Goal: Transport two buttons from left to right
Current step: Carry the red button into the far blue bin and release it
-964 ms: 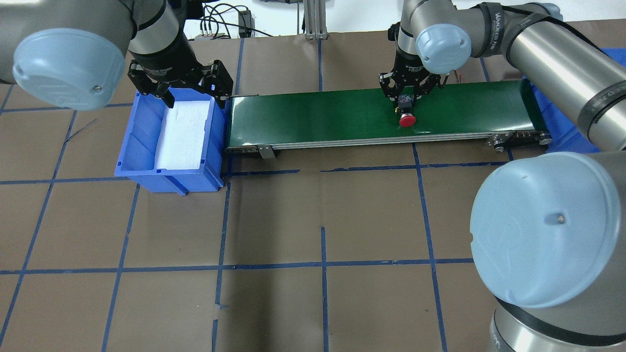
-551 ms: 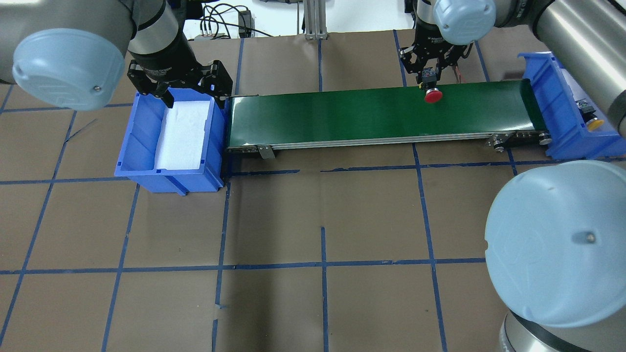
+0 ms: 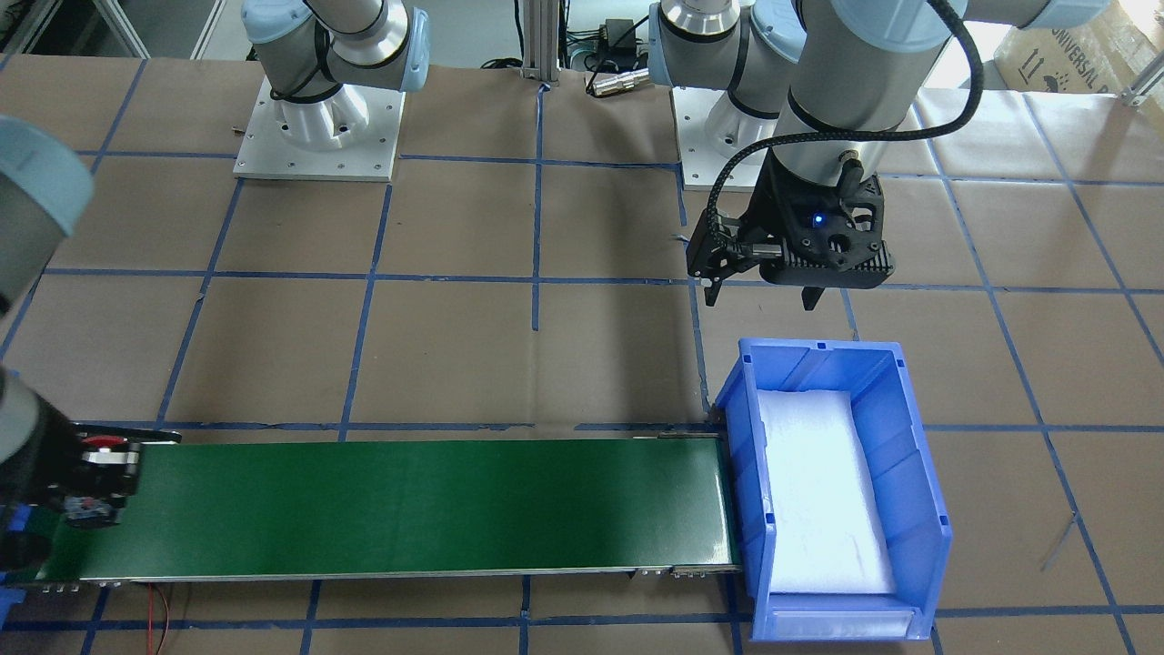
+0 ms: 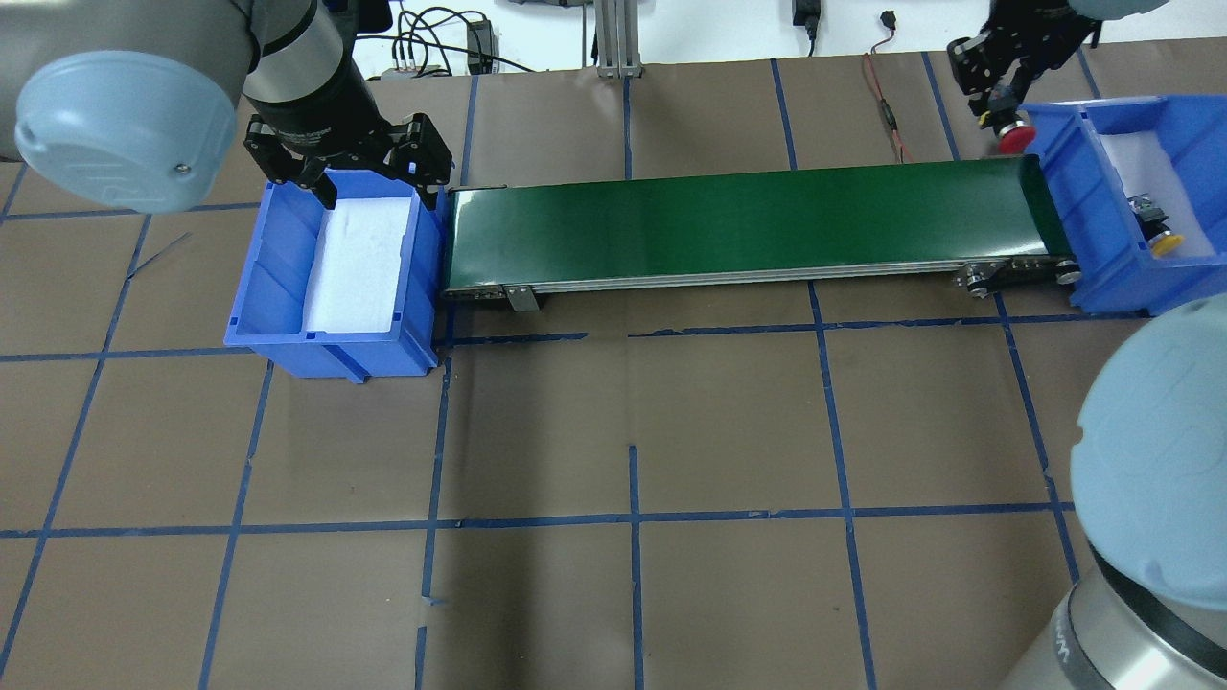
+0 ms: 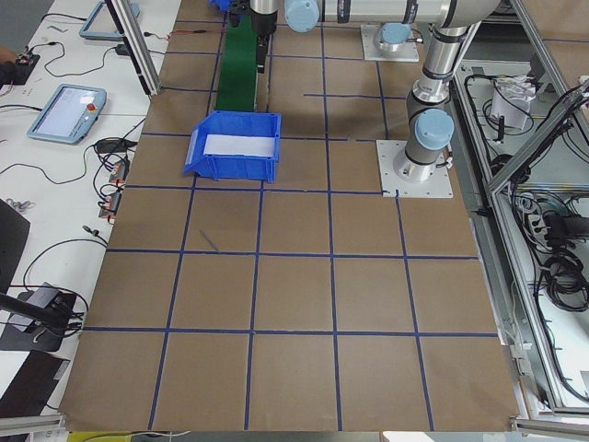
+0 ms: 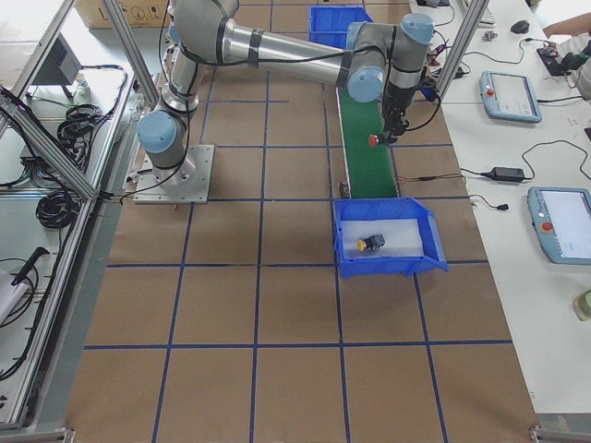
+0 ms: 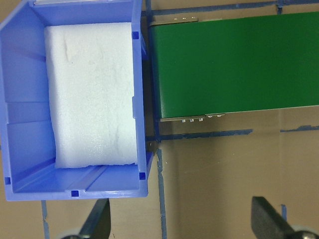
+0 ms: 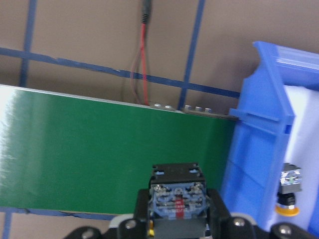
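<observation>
A table (image 4: 633, 422) papered brown and taped in a blue grid carries a green belt (image 4: 748, 220) running between two blue bins. Just short of the belt's right end, the right gripper (image 4: 1002, 96) is clamped on the block of the red button (image 4: 1013, 139), cap pointing sideways, at the wall of the right bin (image 4: 1093, 240), probably high enough to clear it before release. The yellow button (image 4: 1160, 240) lies on that bin's white padding, so this looks like the last delivery. At the belt's left end, the left gripper (image 4: 379, 187) hangs spread wide and empty over the left bin (image 4: 288, 287), which holds only padding.
</observation>
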You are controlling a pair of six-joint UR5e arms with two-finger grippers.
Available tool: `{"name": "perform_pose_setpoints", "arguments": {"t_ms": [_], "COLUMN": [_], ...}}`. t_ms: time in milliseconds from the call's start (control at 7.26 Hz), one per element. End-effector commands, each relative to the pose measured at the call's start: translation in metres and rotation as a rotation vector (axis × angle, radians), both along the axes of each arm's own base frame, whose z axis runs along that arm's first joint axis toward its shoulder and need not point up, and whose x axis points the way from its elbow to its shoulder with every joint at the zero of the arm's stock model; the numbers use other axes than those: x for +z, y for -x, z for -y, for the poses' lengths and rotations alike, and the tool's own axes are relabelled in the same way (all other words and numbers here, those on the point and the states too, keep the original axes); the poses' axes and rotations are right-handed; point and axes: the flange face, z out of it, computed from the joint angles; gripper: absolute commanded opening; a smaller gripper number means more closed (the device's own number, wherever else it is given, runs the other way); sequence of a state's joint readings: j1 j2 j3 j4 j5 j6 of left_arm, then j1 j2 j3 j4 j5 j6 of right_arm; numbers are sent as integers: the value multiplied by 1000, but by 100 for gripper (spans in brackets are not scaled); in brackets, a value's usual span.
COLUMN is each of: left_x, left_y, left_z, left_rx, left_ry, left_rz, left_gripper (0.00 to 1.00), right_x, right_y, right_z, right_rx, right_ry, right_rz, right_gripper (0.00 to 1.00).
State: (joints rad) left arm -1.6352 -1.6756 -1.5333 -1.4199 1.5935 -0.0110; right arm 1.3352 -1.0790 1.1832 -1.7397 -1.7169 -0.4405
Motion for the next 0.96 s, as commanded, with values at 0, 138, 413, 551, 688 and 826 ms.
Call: {"name": "perform_pose_setpoints", "arguments": {"t_ms": [0,138,413,551,688,826], "left_x": [5,5,6,7,7,5], "left_y": [-3,-1,-2,-3,-3,-3], "left_z": [2,2,2,2,0,1], "left_rx": [7,3,5,5,5,5], "left_ry": [-2,-1,3,3,1,0], "left_rz": [-1,0,5,3,3,5], "left_gripper": [100,100,100,100,100,100], "right_x": [14,13,3,-17,-21,-27], "right_y": [89,95,122,151,166,183], "right_z": [3,14,26,28,28,26], "right_rx": [65,90,83,49,40,29], "right_ry": [16,23,27,8,11,6], "right_rz": [-12,-18,-21,-4,5,8], "right_gripper": [13,13,13,14,14,14]}}
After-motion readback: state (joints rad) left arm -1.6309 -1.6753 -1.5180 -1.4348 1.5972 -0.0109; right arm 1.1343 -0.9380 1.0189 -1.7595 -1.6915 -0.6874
